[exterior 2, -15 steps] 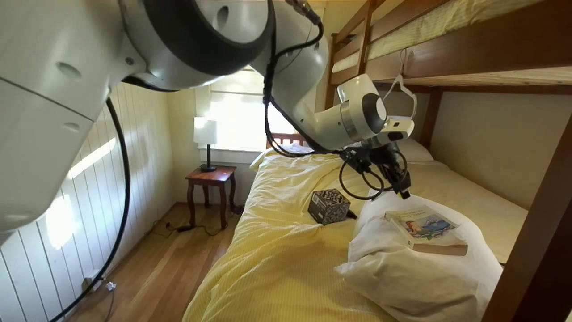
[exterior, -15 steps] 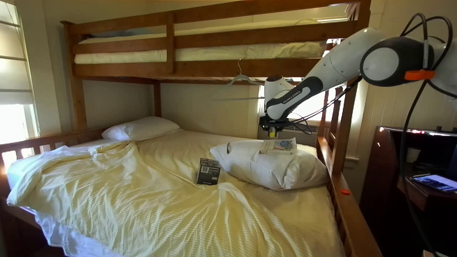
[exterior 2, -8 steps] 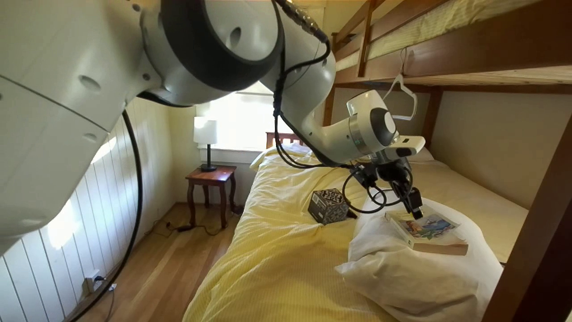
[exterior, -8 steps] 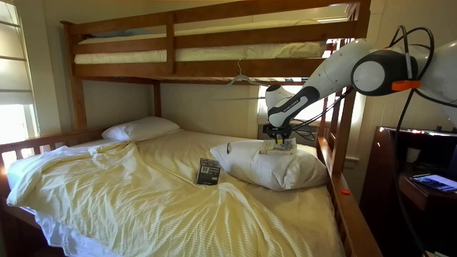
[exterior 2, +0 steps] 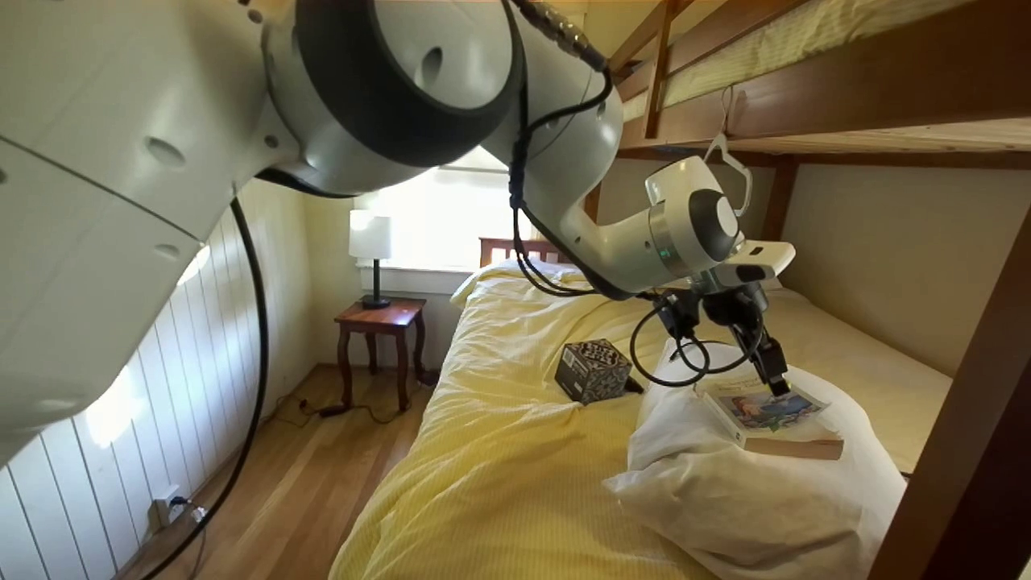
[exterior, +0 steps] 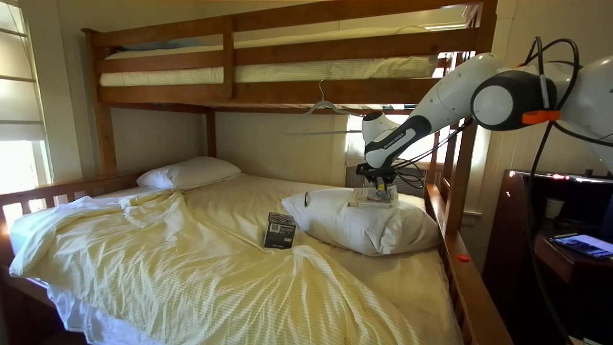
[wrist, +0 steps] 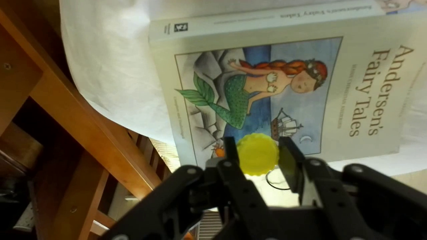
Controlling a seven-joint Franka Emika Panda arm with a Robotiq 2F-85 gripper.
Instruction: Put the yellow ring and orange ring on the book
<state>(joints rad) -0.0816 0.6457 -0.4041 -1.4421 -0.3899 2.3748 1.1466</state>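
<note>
Gripper pinches scalloped yellow cap, jaws closed to its edges, over Andersen's Fairy Tales book; orange cap sits on bed rail.

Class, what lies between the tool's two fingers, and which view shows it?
The yellow ring is gripped between the fingers of the tool; the wrist view shows it, with the book beyond.

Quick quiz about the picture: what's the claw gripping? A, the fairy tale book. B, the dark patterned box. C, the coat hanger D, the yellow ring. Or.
D: the wrist view shows the yellow ring gripped in the claw, while the book lies on the white pillow.
</note>
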